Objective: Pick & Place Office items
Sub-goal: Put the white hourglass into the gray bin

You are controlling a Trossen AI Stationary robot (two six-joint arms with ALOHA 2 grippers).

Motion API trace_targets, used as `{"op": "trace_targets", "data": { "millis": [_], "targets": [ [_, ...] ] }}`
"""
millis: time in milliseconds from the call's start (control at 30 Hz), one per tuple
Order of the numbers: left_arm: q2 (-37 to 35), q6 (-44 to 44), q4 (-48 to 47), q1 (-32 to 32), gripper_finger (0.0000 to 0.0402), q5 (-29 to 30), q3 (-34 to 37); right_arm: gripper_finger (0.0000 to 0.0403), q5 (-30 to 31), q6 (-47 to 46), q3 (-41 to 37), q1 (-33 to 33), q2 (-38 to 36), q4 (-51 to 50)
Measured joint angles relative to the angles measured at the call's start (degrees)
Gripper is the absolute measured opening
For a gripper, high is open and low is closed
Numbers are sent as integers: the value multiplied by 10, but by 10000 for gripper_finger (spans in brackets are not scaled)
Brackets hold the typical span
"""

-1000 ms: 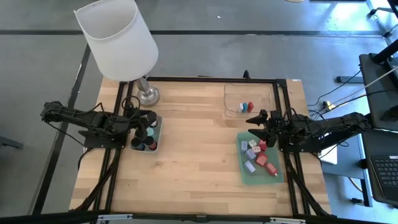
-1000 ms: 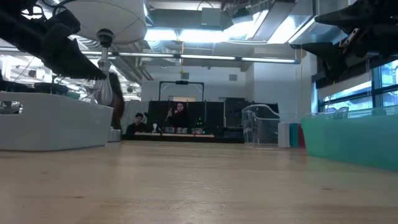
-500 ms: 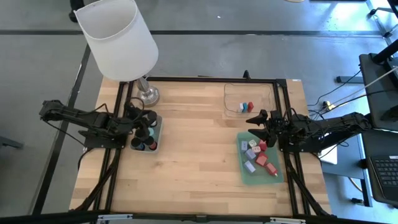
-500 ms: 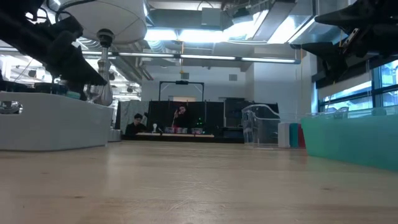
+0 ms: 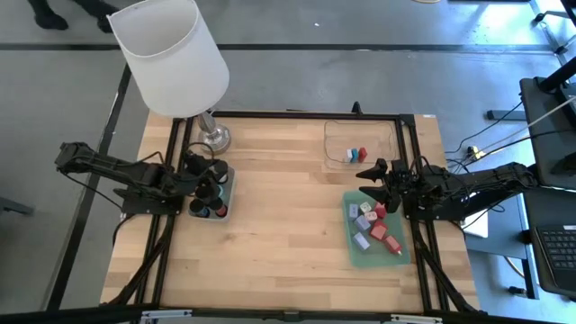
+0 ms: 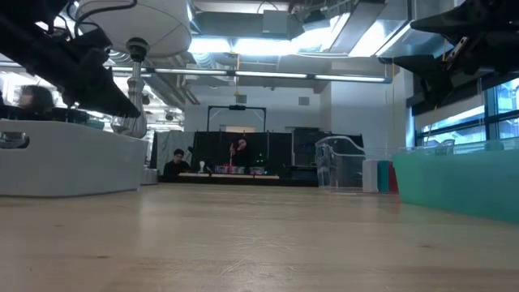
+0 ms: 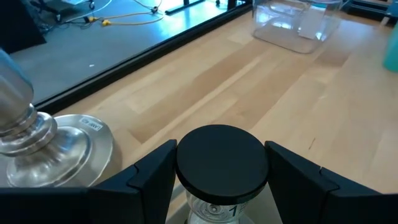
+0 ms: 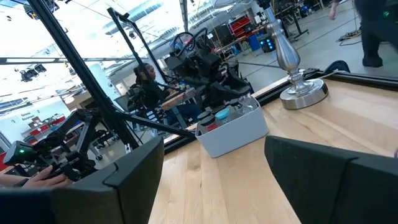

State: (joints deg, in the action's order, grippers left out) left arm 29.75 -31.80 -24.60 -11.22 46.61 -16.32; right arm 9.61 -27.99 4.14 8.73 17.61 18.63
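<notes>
Jaws of the left gripper (image 7: pixel 214 186) are seen clenched on a black round cap (image 7: pixel 221 161), which is held just above the small grey bin (image 5: pixel 214 194) beside the lamp base (image 5: pixel 214 137). Jaws of the right gripper (image 8: pixel 214 180) are spread apart and empty, held over the green tray (image 5: pixel 376 231), far across the surface from the lamp. Red, lilac and pink blocks (image 5: pixel 372 222) are left in that tray; a few more pieces (image 5: pixel 357 155) are seen in the clear tray (image 5: pixel 360 144) beyond it. The cap could be dropped or tipped if the grip is off-centre, since little of its body is pinched. The bin's contents are partly in plain view beside the left arm.
</notes>
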Motion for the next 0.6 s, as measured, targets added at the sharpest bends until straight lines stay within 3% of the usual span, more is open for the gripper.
{"op": "trace_targets", "data": {
  "millis": [133,367,600],
  "targets": [
    [5,-5,3,0,217,4,2,281,0,0,0,0,0,0],
    [2,7,158,0,217,3,76,281,0,0,0,0,0,0],
    [1,45,167,1,217,0,73,281,0,0,0,0,0,0]
  ]
}}
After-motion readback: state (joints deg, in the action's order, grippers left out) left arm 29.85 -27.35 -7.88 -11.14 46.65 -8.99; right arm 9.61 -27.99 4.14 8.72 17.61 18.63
